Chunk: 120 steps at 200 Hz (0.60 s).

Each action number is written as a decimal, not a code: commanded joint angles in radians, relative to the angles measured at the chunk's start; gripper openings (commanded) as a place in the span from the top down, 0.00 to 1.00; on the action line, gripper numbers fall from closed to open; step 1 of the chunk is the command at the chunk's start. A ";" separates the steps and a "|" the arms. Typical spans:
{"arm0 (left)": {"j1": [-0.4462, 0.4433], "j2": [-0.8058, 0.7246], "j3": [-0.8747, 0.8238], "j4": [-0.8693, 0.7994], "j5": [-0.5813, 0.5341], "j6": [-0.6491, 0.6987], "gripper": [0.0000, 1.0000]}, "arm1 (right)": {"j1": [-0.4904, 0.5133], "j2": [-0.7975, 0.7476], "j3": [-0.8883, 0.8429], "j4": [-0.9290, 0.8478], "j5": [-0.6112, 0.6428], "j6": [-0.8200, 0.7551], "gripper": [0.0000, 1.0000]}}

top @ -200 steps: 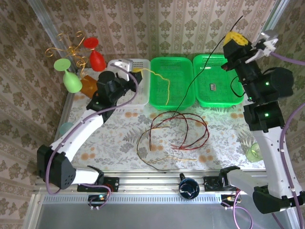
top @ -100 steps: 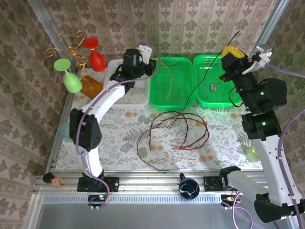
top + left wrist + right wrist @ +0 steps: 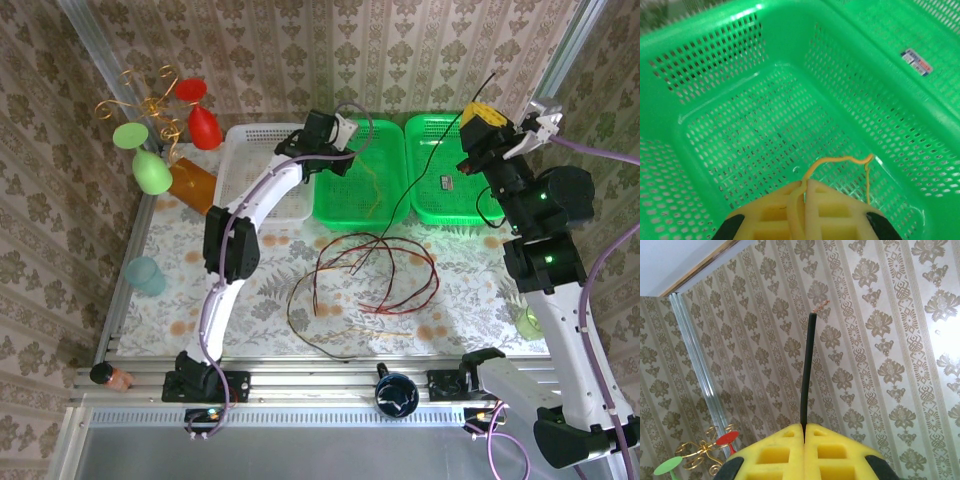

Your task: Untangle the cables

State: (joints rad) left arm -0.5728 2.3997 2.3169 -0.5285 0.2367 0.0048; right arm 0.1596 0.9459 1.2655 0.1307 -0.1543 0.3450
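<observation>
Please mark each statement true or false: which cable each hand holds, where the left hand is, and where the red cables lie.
1. The left hand is shut on the yellow cable. True.
2. The red cables lie in loose loops on the table. True.
3. The right hand holds a red cable. False: it is shut on the black cable, whose bare end points up toward the wall.
4. The left hand hangs over the white basket. False: it is over a green basket.

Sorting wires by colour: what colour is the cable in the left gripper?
Yellow. The left gripper pinches the cable; clearest in the left wrist view.
</observation>
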 commanded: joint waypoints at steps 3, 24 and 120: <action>0.018 0.051 0.080 -0.069 0.053 -0.013 0.93 | -0.002 -0.008 -0.014 0.017 0.004 0.017 1.00; 0.034 0.100 0.135 -0.094 0.080 -0.042 0.84 | -0.002 -0.009 -0.021 0.024 0.004 0.026 1.00; 0.026 -0.117 -0.041 -0.013 0.070 0.019 0.33 | -0.002 -0.004 -0.037 0.024 0.006 0.032 1.00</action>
State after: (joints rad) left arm -0.5419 2.4596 2.3657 -0.5880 0.2848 -0.0174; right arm 0.1596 0.9451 1.2373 0.1314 -0.1543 0.3698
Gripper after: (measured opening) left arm 0.664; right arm 0.059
